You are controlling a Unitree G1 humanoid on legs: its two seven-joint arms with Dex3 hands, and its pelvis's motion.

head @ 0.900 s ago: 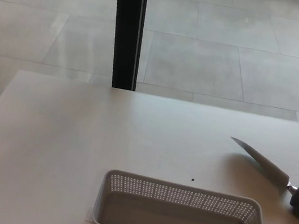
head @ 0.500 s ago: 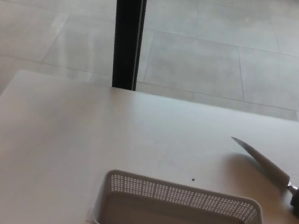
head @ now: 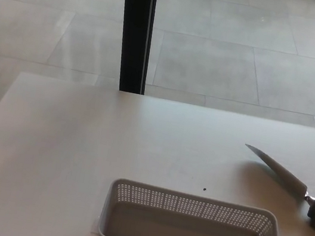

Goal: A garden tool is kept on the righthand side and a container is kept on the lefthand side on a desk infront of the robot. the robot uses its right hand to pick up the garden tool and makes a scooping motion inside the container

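Head view: garden tool [head: 284, 174] right of container [head: 188, 231]

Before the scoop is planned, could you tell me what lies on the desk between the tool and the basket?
In the head view, only bare desk separates the tool from the basket, apart from one tiny dark speck.

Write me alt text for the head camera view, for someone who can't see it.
A pale desk holds an empty grey perforated basket at the near edge and, to its right, a garden tool lying flat, its pointed metal blade aimed up-left and its dark handle at the picture's right edge. No robot hand is in view. Beyond the desk are a tiled floor and a black vertical post.
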